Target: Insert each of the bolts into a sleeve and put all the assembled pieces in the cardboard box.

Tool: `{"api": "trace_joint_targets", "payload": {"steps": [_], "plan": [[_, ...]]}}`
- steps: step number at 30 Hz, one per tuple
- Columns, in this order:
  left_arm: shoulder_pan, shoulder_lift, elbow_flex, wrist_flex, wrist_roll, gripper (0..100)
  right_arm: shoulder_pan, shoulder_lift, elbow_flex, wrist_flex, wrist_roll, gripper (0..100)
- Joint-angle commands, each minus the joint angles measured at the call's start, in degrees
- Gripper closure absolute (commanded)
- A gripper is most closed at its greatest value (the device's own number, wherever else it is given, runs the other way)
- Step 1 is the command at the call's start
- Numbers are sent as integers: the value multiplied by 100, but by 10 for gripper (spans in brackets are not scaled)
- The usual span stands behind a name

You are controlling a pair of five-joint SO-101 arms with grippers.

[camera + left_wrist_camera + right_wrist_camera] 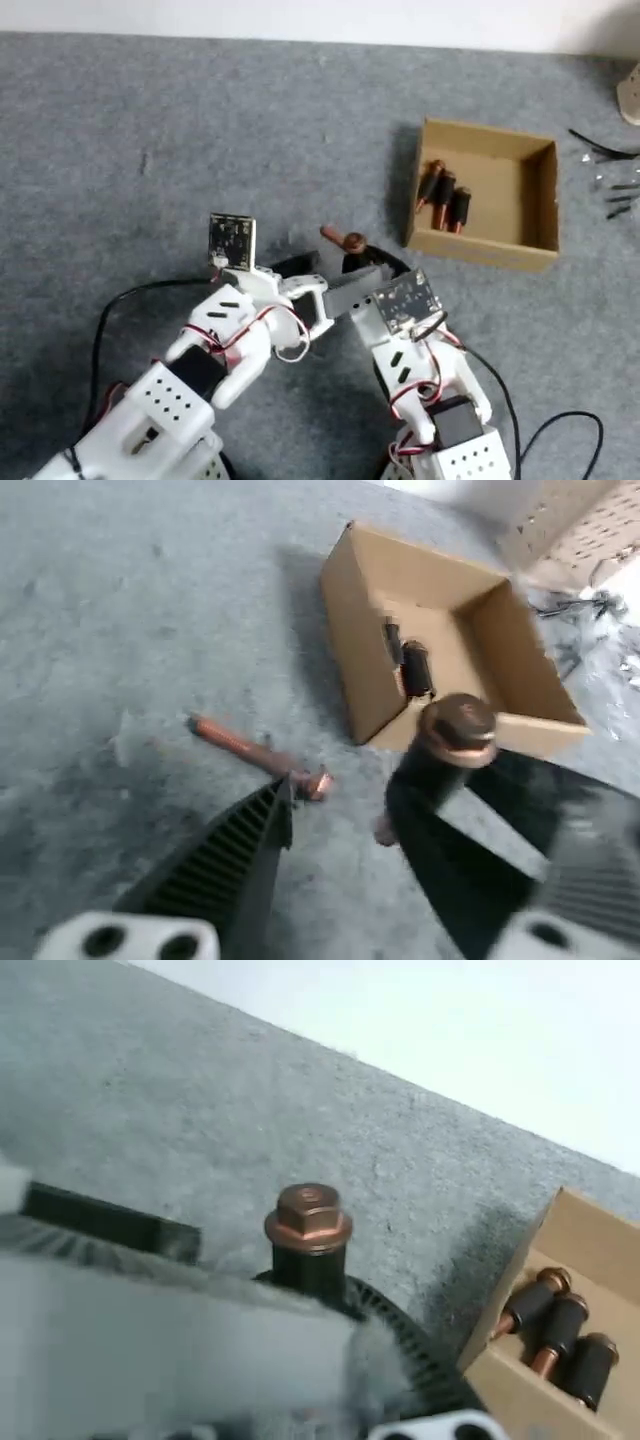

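— Which step are we on?
— Boxing, we judge: our right fingers (405,1355) clench a bolted sleeve (308,1250) upright, near the cardboard box (560,1380). Next we must lift it over the box wall and release.
— And our left fingers (235,855)?
— Spread wide, with a loose bolt (255,755) on the carpet (120,600) just beyond them, near the box.

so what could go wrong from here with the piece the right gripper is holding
The right gripper grips the assembled piece by its sleeve, with the bolt head standing out. Tilting it on the way to the cardboard box might let the bolt slide out. The open left gripper sits close beside it, above the loose bolt on the carpet, so the arms could bump or knock that bolt away.
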State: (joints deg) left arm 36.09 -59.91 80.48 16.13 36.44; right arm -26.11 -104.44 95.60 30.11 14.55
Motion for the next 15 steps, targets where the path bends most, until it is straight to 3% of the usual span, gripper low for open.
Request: {"api": "trace_joint_targets", "payload": {"steps": [1,5,9,15], "plan": [[22,40,-119,70,352,463,13,-92,664,-180,44,994],[-268,40,-259,79,844,463,13,-92,664,-180,44,994],[-303,-22,-268,79,862,463,22,-92,673,-180,44,994],[-277,-1314,110,352,862,463,22,-84,690,-180,44,994]]}}
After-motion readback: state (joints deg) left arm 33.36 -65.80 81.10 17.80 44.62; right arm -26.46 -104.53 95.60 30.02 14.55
